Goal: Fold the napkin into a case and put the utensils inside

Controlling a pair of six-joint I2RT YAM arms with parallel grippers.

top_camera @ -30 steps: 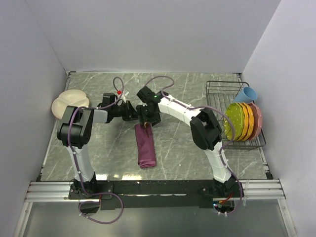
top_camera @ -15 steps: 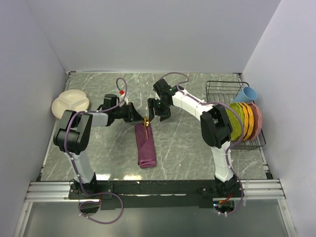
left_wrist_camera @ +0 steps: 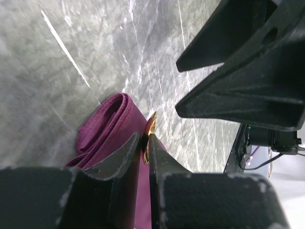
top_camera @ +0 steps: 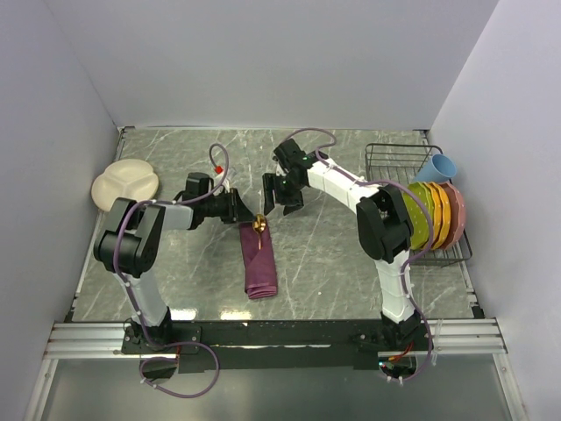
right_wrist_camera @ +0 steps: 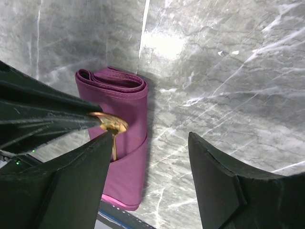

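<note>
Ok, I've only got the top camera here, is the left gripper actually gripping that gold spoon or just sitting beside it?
Observer: Gripping it. The left wrist view shows the left gripper pinching the rim of the spoon bowl between its fingertips.
Operator: And the handle?
Observer: In the right wrist view it runs down from the bowl and slips under a fold of the case.
Operator: Right gripper?
Observer: The right gripper is open, fingers wide apart above the case, holding nothing.
</note>
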